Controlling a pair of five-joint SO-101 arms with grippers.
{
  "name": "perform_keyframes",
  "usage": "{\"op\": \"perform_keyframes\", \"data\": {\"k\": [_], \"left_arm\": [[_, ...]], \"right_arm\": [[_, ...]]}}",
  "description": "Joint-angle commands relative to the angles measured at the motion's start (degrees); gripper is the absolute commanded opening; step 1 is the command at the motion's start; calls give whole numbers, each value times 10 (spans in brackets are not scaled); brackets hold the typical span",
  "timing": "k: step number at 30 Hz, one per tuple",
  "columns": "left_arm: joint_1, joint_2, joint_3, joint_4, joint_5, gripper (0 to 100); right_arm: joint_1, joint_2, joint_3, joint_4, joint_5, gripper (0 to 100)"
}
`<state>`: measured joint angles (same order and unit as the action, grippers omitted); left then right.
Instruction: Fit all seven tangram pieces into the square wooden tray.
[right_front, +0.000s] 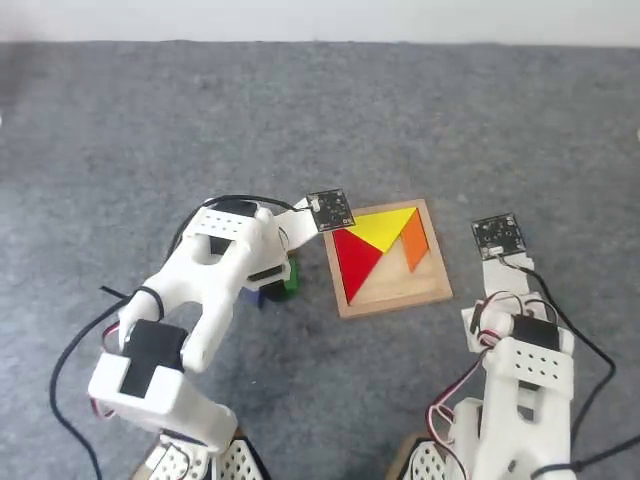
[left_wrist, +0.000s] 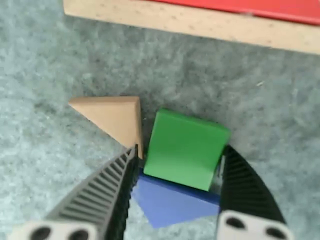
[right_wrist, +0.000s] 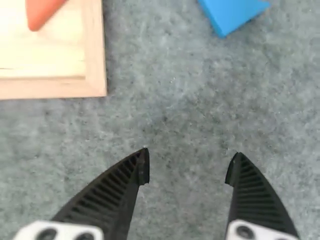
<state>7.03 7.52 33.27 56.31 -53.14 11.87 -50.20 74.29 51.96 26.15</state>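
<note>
Soft, even light over the grey desk (right_front: 330, 120), no hard glare anywhere. In the high view a pale strip (right_front: 320, 20) at 12 o'clock burns bright white. The left arm (right_front: 205, 290) throws a diffuse shadow beneath itself, darkest at its 3 o'clock side, around the green piece (right_front: 291, 279). Left wrist view now: gloom pools under that piece, inside the left claw (left_wrist: 177, 152). Right wrist view: flat and bright, just a faint shadow hugging the tray (right_wrist: 95, 55) rim.
</note>
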Motion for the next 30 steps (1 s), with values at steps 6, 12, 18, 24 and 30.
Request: {"op": "perform_keyframes", "data": {"k": [6, 12, 18, 24, 30], "left_arm": [[37, 11, -5, 15, -4, 209], [71, 11, -3, 47, -4, 145], [67, -9, -20, 70, 20, 130], [72, -88, -67, 134, 43, 130], [58, -105, -84, 138, 50, 231]], "right_arm": [[-7, -7, 6, -11, -6, 270], [-7, -7, 7, -11, -6, 270], [-7, -7, 8, -12, -6, 270], [-7, -7, 25, -43, -6, 270], [-7, -7, 25, -42, -6, 270]]}}
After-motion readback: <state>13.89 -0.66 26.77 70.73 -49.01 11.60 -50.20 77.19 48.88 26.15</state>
